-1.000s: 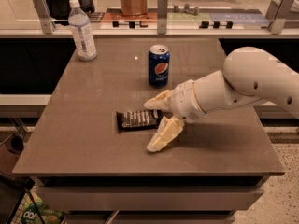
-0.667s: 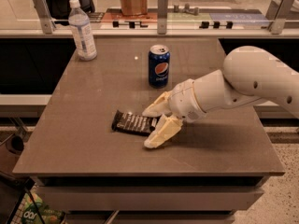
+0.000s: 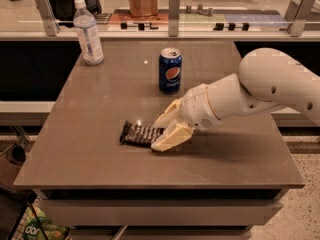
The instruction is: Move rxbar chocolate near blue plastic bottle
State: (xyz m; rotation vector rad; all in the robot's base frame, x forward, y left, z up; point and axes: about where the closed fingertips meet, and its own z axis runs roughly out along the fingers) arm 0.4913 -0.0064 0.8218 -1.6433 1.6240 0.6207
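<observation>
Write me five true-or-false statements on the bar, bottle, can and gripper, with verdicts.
1. The rxbar chocolate lies flat on the table. True.
2. The blue plastic bottle lies on its side. False: it stands upright at the table's far corner.
3. The gripper is at one end of the bar. True.
4. The Pepsi can stands between bar and gripper. False: it stands beyond both.
5. Bar and bottle touch. False: they are far apart.

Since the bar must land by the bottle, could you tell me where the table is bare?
Bare: between blue plastic bottle and Pepsi can, plus the left edge. Crowded: mid-table, where the gripper meets the rxbar chocolate.
</observation>
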